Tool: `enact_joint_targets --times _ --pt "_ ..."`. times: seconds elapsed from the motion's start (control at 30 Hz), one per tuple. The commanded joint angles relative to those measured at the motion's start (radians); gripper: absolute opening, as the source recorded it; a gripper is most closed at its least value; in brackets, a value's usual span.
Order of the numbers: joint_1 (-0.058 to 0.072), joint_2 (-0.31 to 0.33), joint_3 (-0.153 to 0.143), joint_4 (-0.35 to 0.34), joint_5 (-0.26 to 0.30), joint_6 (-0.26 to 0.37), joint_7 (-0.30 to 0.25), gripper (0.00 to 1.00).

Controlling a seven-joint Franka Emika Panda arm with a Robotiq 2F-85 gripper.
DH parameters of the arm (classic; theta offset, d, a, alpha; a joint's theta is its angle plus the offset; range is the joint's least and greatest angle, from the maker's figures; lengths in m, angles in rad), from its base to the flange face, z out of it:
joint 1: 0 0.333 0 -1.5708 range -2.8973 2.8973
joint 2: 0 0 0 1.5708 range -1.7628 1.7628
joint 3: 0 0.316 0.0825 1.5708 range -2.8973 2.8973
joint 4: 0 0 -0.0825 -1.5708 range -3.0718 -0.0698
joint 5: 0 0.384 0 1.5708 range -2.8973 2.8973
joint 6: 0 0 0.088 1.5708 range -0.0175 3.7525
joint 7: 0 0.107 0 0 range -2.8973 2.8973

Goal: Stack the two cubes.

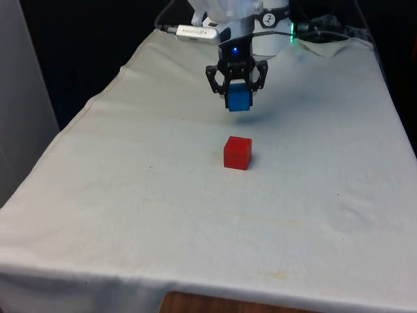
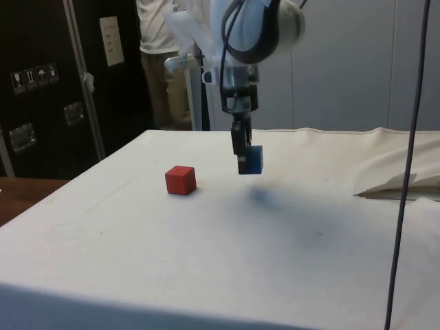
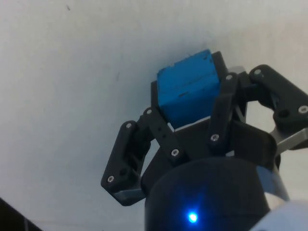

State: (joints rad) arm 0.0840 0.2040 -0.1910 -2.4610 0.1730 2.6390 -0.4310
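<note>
Blue cube (image 1: 239, 99) held aloft in hand (image 1: 237, 88).

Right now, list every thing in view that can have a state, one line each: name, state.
Gripper: shut on the blue cube, raised above the cloth.
Blue cube: held between the fingers, lifted clear of the table, not yet over the red cube.
Red cube: resting flat on the cloth, untouched, nothing on top.
White cloth: spread over the table, slightly rumpled.
Person: standing behind the table.
</note>
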Motion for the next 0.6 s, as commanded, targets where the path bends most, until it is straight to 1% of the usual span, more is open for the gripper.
enact_joint_targets --times 0.0,0.03,0.1,0.13,0.17,0.23,0.27,0.3,0.33,0.4,0.43,0.47,0.57 --pt "0.004 -0.002 -0.008 0.011 -0.02 -0.024 0.017 0.02" --pt "0.004 -0.006 -0.008 0.027 -0.02 -0.046 0.017 0.02" --pt "0.004 -0.009 -0.008 0.042 -0.02 -0.069 0.018 0.02" --pt "0.0 -0.008 -0.001 0.04 -0.001 -0.06 0.002 0.02" --pt "0.004 -0.011 -0.008 0.05 -0.021 -0.08 0.019 0.02" --pt "0.003 -0.013 -0.008 0.064 -0.022 -0.101 0.019 0.02" --pt "0.003 -0.015 -0.008 0.081 -0.023 -0.124 0.021 0.02" --pt "0.003 -0.015 -0.008 0.081 -0.023 -0.124 0.021 0.02" --pt "0.003 -0.016 -0.009 0.098 -0.023 -0.147 0.022 0.02" --pt "0.003 -0.018 -0.009 0.116 -0.024 -0.171 0.022 0.02" --pt "0.0 -0.016 -0.003 0.106 -0.005 -0.15 0.006 0.02" --pt "0.003 -0.018 -0.009 0.124 -0.024 -0.181 0.023 0.02" --pt "0.002 -0.018 -0.009 0.158 -0.023 -0.225 0.024 0.02"
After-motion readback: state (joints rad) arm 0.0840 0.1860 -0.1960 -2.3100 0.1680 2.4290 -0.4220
